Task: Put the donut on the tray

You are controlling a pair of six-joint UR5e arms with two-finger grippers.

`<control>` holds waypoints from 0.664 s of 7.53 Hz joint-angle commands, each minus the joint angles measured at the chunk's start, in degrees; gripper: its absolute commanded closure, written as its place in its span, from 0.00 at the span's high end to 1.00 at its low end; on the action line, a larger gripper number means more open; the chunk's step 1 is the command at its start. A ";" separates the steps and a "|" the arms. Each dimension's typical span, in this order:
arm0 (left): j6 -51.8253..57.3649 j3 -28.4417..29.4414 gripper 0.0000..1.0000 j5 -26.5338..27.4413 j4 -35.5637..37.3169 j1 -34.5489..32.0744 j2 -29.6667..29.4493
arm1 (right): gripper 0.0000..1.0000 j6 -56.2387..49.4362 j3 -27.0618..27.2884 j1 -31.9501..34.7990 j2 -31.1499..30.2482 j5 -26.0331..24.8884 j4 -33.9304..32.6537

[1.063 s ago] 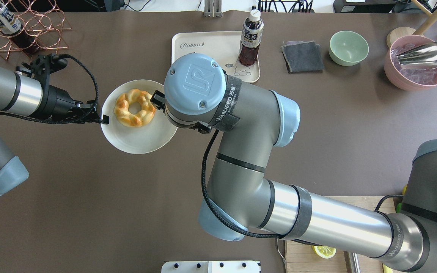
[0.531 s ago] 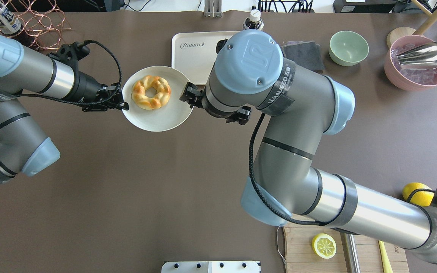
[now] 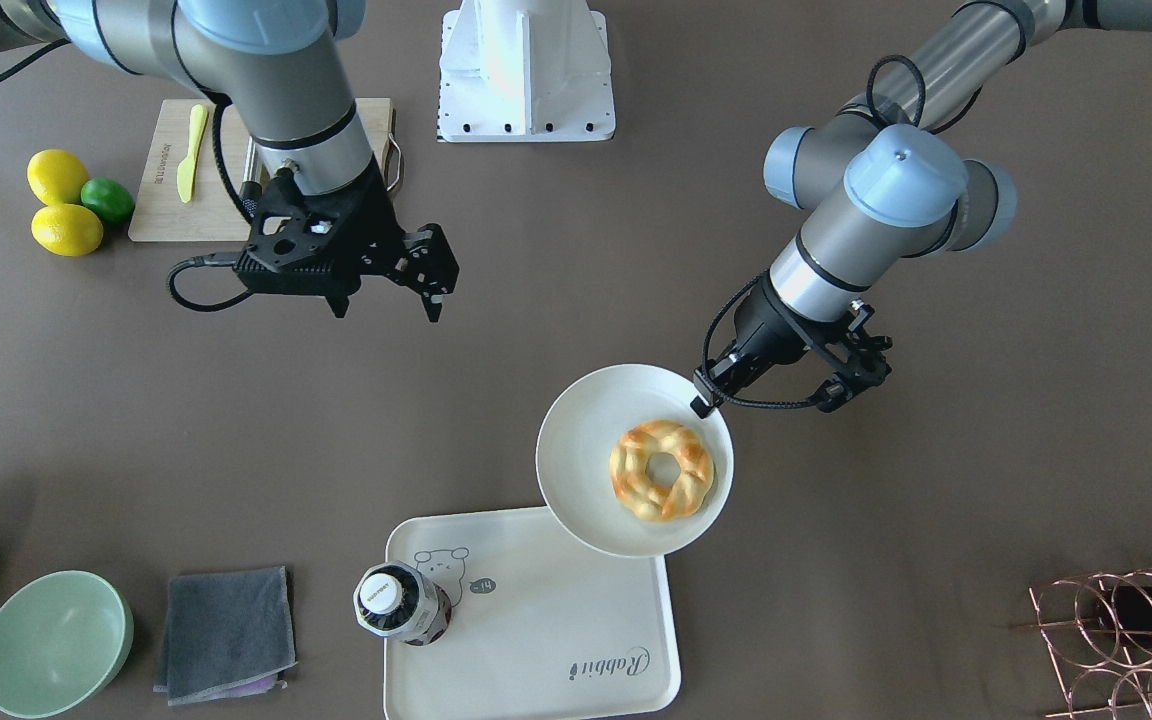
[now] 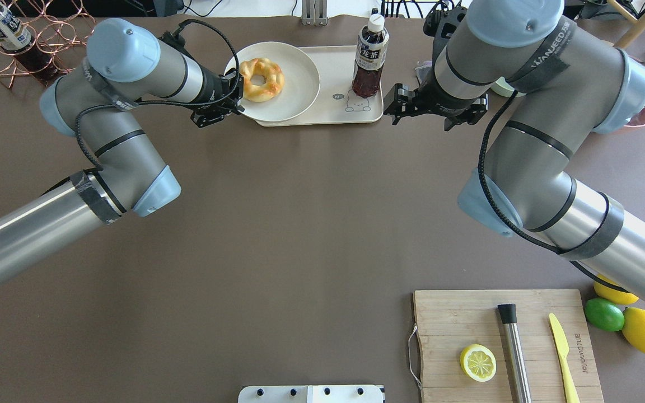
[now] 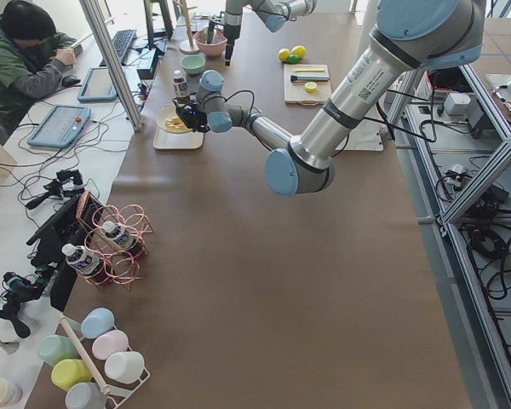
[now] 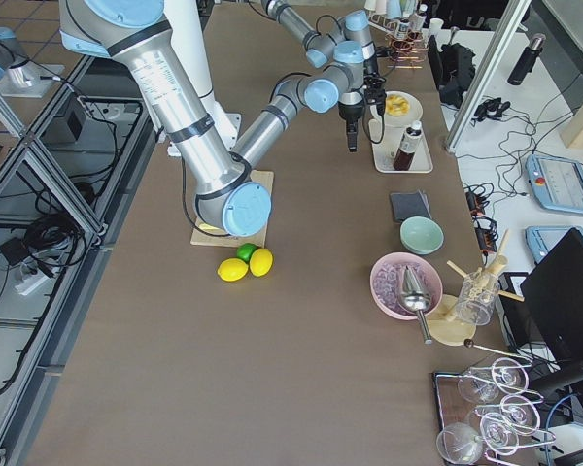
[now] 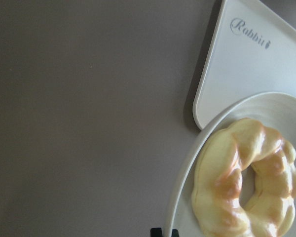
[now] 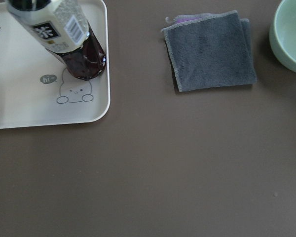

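Writing: the tray (image 3: pixel 536 620) carries "Rabbit" script (image 3: pixel 611 663), upside down at lower right of the front view. It also has a bear sketch (image 8: pixel 75 91) w/ a "hi~" bubble, right by the bottle (image 8: pixel 71 49). The bottle label has a barcode & Asian characters I can't read. A strap (image 4: pixel 546 42) on the right arm (image 4: pixel 529 140) says "WANJEED". Print on the cutting board (image 4: pixel 451 319) is too small to read.

Left arm (image 4: pixel 121 140): enters at lower left of the overhead view, bends at the elbow & climbs. The wrist then runs approx. level toward frame right. The left claw (image 4: pixel 234 106) is pinched tight on the left rim of the plate (image 4: pixel 300 84). The wrist cam shows its fingertips (image 7: pixel 157 233) together at bottom centre, on that rim. The plate overlaps the tray's left part in the overhead view. A shadow under its rim on the tray suggests it's held clear, but I can't be sure.

Right arm: enters at lower right, elbow bent, wrist pointing straight down. The right claw (image 4: pixel 396 106) hangs over bare worktop (image 4: pixel 300 224) just right of the tray's lower-right corner, btw tray & grey cloth (image 8: pixel 212 49). Its fingers look spread, w/ nothing in them.

The donut (image 4: pixel 261 79) lies flat on the plate, hole up, on the half nearest the left claw. It isn't touching the tray. The ring is approx. round, so no clear long axis.
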 commanded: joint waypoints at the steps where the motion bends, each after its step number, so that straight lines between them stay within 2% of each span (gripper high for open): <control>1: -3.05 10.27 0.00 5.94 -0.13 0.71 -6.66 | 1.00 -11.78 -0.11 5.56 -7.27 1.92 0.26; 3: -2.87 13.87 0.00 10.57 -0.22 3.67 -9.21 | 1.00 -19.87 -0.02 9.00 -11.59 4.29 0.44; 4: -2.96 15.55 0.00 13.30 -0.22 5.35 -10.53 | 1.00 -21.65 -0.11 9.97 -14.14 4.56 3.05; 5: -2.96 15.57 0.01 13.42 -0.31 5.45 -10.89 | 1.00 -22.19 -0.28 10.59 -16.95 4.91 7.51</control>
